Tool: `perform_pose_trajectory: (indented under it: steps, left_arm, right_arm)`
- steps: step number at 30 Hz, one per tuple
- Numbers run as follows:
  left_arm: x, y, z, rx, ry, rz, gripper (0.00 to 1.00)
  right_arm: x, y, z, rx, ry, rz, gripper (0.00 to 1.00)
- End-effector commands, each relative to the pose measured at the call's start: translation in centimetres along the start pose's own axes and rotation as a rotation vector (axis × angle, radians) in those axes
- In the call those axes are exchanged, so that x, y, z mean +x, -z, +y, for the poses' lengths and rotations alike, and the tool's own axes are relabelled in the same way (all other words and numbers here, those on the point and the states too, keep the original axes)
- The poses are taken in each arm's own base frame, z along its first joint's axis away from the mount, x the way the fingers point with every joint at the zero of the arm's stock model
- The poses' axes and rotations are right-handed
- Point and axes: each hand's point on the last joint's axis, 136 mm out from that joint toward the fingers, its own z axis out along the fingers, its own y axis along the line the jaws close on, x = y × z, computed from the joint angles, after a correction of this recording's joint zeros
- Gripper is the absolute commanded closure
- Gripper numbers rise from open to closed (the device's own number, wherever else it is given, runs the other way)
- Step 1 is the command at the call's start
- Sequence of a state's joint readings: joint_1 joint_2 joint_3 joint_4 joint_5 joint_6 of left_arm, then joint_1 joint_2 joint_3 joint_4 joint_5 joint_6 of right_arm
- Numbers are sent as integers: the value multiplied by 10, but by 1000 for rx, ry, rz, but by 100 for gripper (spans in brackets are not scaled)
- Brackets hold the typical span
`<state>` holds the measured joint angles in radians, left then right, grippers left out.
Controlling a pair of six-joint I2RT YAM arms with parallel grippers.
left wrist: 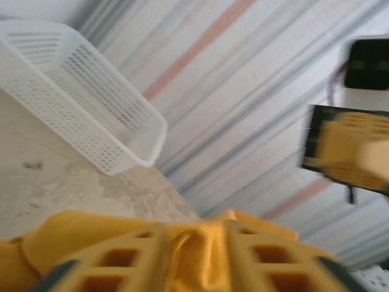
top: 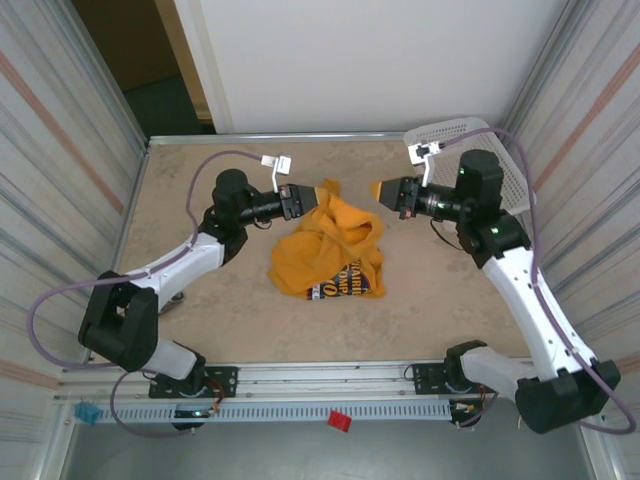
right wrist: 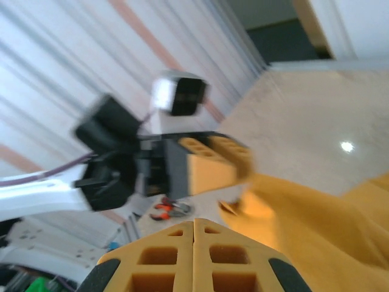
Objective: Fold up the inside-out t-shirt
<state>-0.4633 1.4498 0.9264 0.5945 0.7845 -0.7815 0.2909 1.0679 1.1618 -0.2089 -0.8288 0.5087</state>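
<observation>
- Step in hand, as I judge it: opening out the crumpled shirt [top: 330, 250]. No fold is made yet, and flattening comes first.
- Shirt: a heap at mid-table, with dark lettering showing at its 6 o'clock edge. One corner is lifted off the heap at 12 o'clock.
- Left gripper [top: 318, 196]: part-open at that lifted corner, letting it go. The left wrist view has cloth bunched between its fingers [left wrist: 121, 261].
- Right gripper [top: 381, 190]: fingers pressed together, with no cloth between them in the right wrist view. It hangs at 1 o'clock of the heap, facing the left gripper and apart from it.
- Next move calls for: the right gripper to part its fingers and take an edge, likely the raised fold just below it, so the cloth can be drawn flat. Which hem or sleeve that fold is, I cannot tell.
- Edges: striped walls [top: 60, 150] close the table [top: 200, 310] at 9 and 3 o'clock. A rail [top: 330, 375] runs along 6 o'clock, and a white basket [top: 480, 140] takes the 1 o'clock corner.
- Open room: bare top at 9 and 6 o'clock of the heap, less at 3 o'clock beside the right arm.
</observation>
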Motion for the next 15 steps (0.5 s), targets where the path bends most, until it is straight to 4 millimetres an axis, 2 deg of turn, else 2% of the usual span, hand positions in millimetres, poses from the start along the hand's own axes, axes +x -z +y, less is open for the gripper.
perform_pose_trajectory:
  steps: [1,3,5,8,9,10,12,15]
  left_arm:
    - [-16,14,0,-99,-93,-54,50]
    - [-19,21,-5,-136,-135,-61,47]
    - [-19,29,-8,-167,-155,-62,49]
    - [-10,38,-5,-197,-138,-64,51]
    - [-6,41,-4,-207,-126,-63,50]
    - [-1,44,-1,-226,-112,-62,49]
    - [11,54,9,-289,-85,-62,47]
    - [25,82,34,-470,-37,-86,40]
  right_arm:
    - [-7,8,31,-118,23,-3,100]
    - [-9,6,26,-103,19,-10,100]
    - [-9,1,14,-70,-1,-11,100]
    - [8,-13,-24,58,-64,28,100]
    - [22,-20,-43,124,-96,61,87]
    - [40,-26,-61,192,-125,103,80]
    - [80,-37,-84,300,-140,194,68]
    - [143,-52,-100,404,-137,324,57]
